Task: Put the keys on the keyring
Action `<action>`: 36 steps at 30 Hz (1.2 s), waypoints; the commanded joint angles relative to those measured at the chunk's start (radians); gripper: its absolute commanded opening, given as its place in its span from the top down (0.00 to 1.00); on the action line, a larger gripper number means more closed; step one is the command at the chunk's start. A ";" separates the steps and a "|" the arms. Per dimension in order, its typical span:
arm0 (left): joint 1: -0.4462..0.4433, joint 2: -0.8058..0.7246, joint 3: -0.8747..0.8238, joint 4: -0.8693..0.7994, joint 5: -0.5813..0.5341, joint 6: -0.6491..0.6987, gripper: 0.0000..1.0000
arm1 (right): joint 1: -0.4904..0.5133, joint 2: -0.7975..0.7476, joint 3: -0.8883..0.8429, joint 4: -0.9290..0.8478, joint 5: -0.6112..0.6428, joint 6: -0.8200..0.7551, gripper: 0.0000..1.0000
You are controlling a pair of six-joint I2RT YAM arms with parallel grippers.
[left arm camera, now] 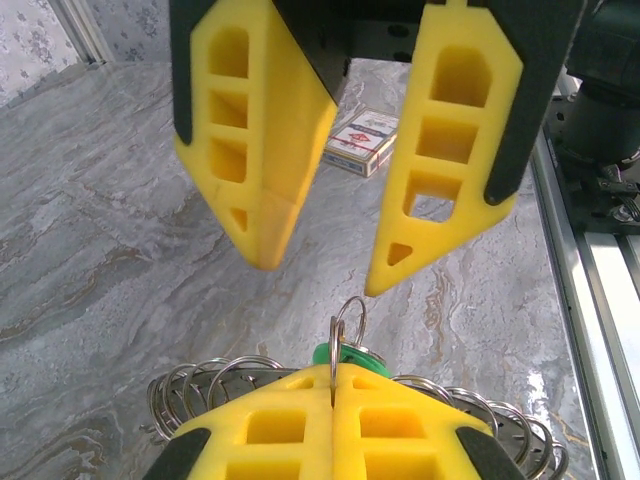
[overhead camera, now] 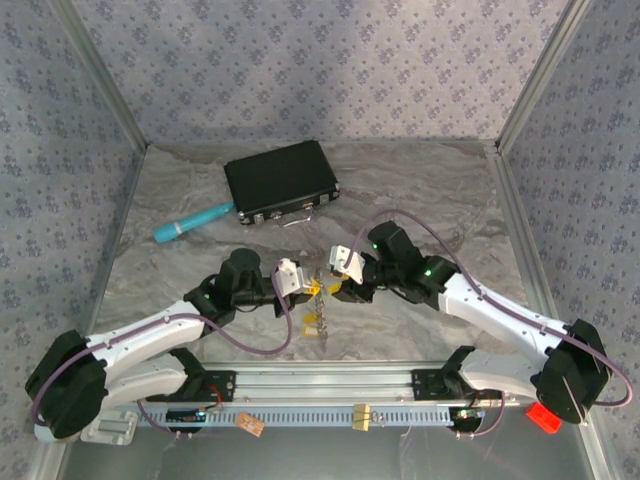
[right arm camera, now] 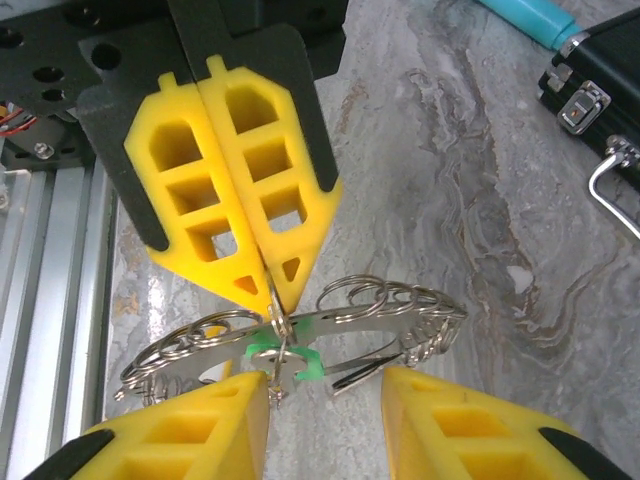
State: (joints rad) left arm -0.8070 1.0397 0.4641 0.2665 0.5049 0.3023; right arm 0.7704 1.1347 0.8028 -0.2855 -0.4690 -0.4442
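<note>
From above, the left gripper (overhead camera: 304, 288) and the right gripper (overhead camera: 336, 288) meet tip to tip near the middle of the marbled table (overhead camera: 420, 200), with the keyring (overhead camera: 318, 322) a small glinting cluster just on the near side of them; whether it touches the surface is unclear. A black case (overhead camera: 280, 182) and a teal pen (overhead camera: 193, 222) lie farther back. The left wrist camera has the left gripper (left arm camera: 335, 378) pressed together on the thin wire loop of a green key (left arm camera: 345, 355), the keyring (left arm camera: 200, 388) spreading its many wire loops behind the tips. Opposite, the right gripper (left arm camera: 320, 275) stands spread apart, holding nothing, and a card box (left arm camera: 362, 140) lies beyond. The right wrist camera shows the right gripper (right arm camera: 325, 385) parted at the bottom, the left gripper (right arm camera: 270, 298) pinched on the loop above, the green key (right arm camera: 285, 358) hanging just below those tips, and the keyring (right arm camera: 400, 315) stretching sideways between both grippers.
</note>
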 commanded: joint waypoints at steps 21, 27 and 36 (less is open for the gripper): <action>-0.002 -0.042 -0.015 0.072 -0.005 0.013 1.00 | 0.000 0.028 -0.005 0.039 -0.073 0.088 0.82; -0.002 -0.056 -0.019 0.069 -0.009 0.017 1.00 | -0.013 0.022 -0.005 0.024 -0.074 0.093 1.00; -0.003 -0.080 -0.045 0.178 0.043 0.001 1.00 | -0.005 0.085 0.021 -0.006 -0.097 0.104 0.98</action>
State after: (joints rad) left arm -0.8070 0.9947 0.4152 0.3290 0.4896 0.3054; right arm 0.7601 1.2060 0.7967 -0.2523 -0.5568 -0.3538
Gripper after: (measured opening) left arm 0.043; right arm 0.052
